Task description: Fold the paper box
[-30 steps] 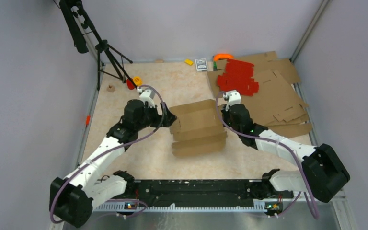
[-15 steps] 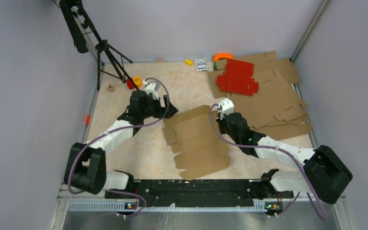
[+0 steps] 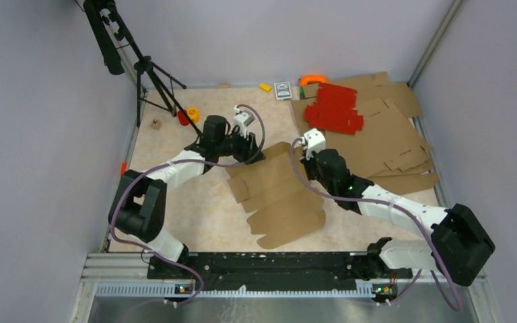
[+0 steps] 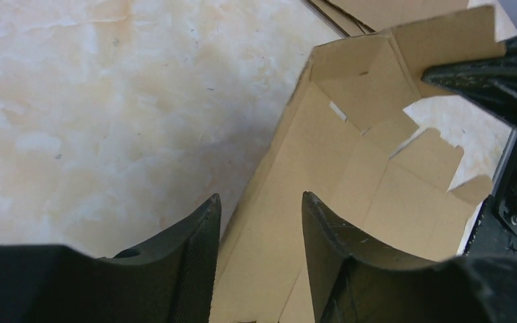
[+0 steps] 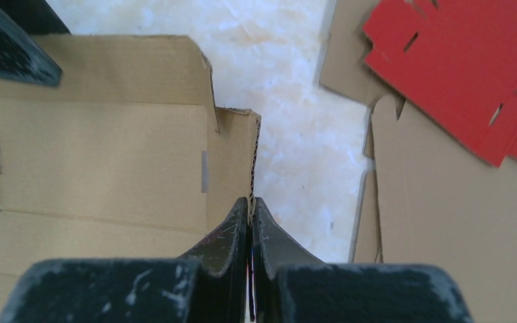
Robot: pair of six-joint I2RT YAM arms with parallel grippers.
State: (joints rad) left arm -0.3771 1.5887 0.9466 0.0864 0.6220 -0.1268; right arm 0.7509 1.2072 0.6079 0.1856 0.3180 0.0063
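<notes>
The left claw (image 4: 259, 200) hovers with its jaws apart, the paper box (image 3: 277, 195) lying just beneath and ahead of it. The right claw (image 5: 250, 205) is pinched on a corner flap, with the panels spreading to its left. The cardboard looks light, stiff and easily creased, so it is best gripped at the flap edges.

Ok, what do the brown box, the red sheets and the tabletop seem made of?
Paper box: matte brown corrugated cardboard; fluting shows along its cut edge. Red sheets: probably thin card, matte, die-cut slots; no fluting visible. Tabletop: smooth cream marbled surface, perhaps laminate or vinyl.
</notes>
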